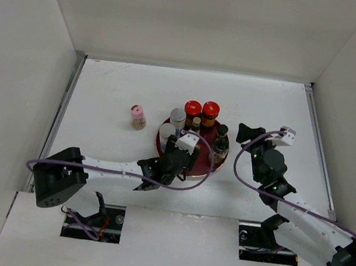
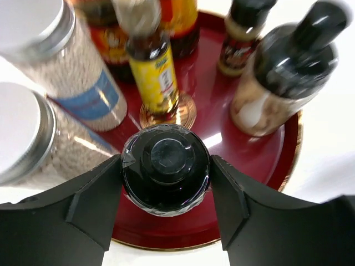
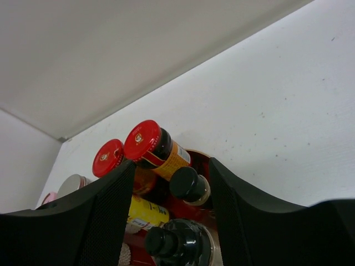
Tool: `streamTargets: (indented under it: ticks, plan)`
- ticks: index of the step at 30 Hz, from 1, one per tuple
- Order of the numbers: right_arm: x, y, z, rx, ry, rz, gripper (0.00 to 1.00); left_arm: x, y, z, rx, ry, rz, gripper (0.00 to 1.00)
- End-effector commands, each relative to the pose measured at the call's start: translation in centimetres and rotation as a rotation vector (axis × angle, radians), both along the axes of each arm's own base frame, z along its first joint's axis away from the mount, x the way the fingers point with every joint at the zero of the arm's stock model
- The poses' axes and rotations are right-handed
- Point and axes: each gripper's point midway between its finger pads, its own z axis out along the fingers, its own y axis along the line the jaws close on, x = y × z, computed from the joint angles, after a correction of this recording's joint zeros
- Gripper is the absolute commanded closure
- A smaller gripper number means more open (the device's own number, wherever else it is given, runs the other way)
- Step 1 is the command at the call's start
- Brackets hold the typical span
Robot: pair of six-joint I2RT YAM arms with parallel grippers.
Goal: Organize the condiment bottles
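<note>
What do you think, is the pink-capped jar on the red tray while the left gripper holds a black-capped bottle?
No: the top view shows the pink-capped jar on the table left of the red tray, apart from it. The left gripper does hold a black-capped bottle.

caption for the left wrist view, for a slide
Left gripper closed on a black-capped bottle standing on the dark red tray, a silver-capped jar beside it.

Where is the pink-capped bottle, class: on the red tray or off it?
Off it. The pink-capped bottle stands upright on the white table, left of the tray, with bare table between them.
</note>
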Motion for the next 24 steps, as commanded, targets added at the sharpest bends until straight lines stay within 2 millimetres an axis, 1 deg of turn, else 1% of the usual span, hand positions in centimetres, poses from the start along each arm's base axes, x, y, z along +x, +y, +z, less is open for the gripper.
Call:
streamTargets:
  ticks: [1, 2, 5, 8, 10, 11, 13, 15, 17, 18, 19, 21, 22, 23, 24]
  plan:
    - [0.2, 0.4, 1.3, 0.031, -0.031, 0.012, 0.4, 1.0, -1.1, 3.3, -0.222, -0.036, 0.026, 0.53]
    - [0.3, 0.4, 1.3, 0.025, -0.027, 0.012, 0.4, 1.0, -1.0, 3.1, -0.229, -0.028, 0.028, 0.5]
    - [0.4, 0.5, 1.1, 0.021, -0.026, 0.012, 0.4, 0.9, -0.8, 3.4, -0.232, -0.031, 0.029, 0.32]
    - [0.5, 0.6, 1.1, 0.015, -0.021, 0.015, 0.37, 0.6, -0.7, 4.7, -0.259, -0.052, 0.019, 0.15]
    - [0.5, 0.5, 1.2, 0.018, -0.028, 0.012, 0.36, 0.5, -1.0, 6.8, -0.284, -0.08, -0.002, 0.07]
    - [0.5, 0.6, 1.0, 0.015, -0.021, 0.015, 0.36, 0.3, -1.2, 8.4, -0.301, -0.101, -0.022, 0.05]
    - [0.6, 0.7, 0.9, 0.009, -0.015, 0.018, 0.36, -0.5, -2.1, 11.8, -0.347, -0.146, -0.095, 0.04]
    - [0.6, 0.7, 1.1, 0.007, -0.019, 0.016, 0.35, -0.8, -2.2, 15.2, -0.399, -0.195, -0.129, 0.04]
    - [0.6, 0.7, 1.0, 0.007, -0.022, 0.016, 0.35, 0.0, -0.9, 18.2, -0.442, -0.245, -0.094, 0.06]
    - [0.6, 0.8, 0.8, 0.009, -0.015, 0.021, 0.35, 0.9, 0.4, 19.1, -0.453, -0.27, -0.049, 0.1]
    - [0.6, 1.0, 0.8, 0.008, -0.014, 0.025, 0.36, 2.1, 1.7, 19.8, -0.461, -0.287, 0.002, 0.17]
    - [0.6, 1.0, 1.0, 0.002, -0.018, 0.028, 0.42, 4.2, 4.4, 20.2, -0.468, -0.308, 0.109, 0.31]
    - [0.6, 1.0, 1.1, -0.002, -0.022, 0.027, 0.48, 5.3, 5.9, 20.1, -0.462, -0.318, 0.166, 0.39]
    - [0.7, 1.1, 0.9, -0.006, -0.016, 0.03, 0.57, 7.2, 8.3, 19.6, -0.442, -0.326, 0.257, 0.49]
    - [0.8, 1.3, 0.7, -0.01, -0.008, 0.036, 0.62, 8.1, 9.7, 19.2, -0.44, -0.326, 0.307, 0.53]
